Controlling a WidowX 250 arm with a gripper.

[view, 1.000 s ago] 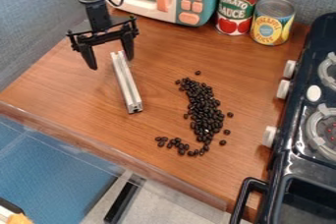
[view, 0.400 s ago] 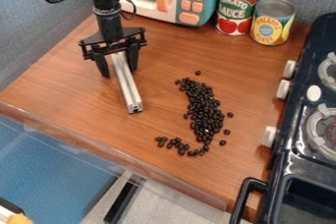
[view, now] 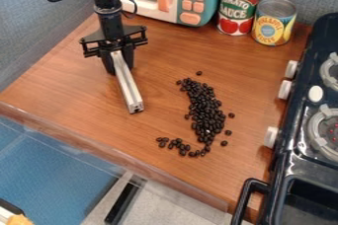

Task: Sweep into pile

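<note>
- Over on the left, the gripper (view: 119, 65) is hanging down over the table (view: 72, 95) and pinching the upper end of the bar (view: 131, 91) from both sides
- The bar is lying at a slant, its free end pointing toward the near edge; it's looking like metal to me, so I'm expecting it to be stiff, fairly light and a bit slick
- That end hold is giving it a long reach for sweeping, but I'm guessing it could be twisting in the grip if it's pushing hard; a firm squeeze, square on the flat sides, would be suiting it best
- Right of the bar, the beans (view: 207, 113) are sitting in a loose curved band, a thin tail trailing left at the near end and a few strays lying off to the right
- They're looking small, hard and light, so I'm figuring they'd be rolling and skidding; nobody's wanting to pinch them one by one, and a low, slow push with the bar's long side would be gathering them better, well short of the stove (view: 298, 120)
</note>
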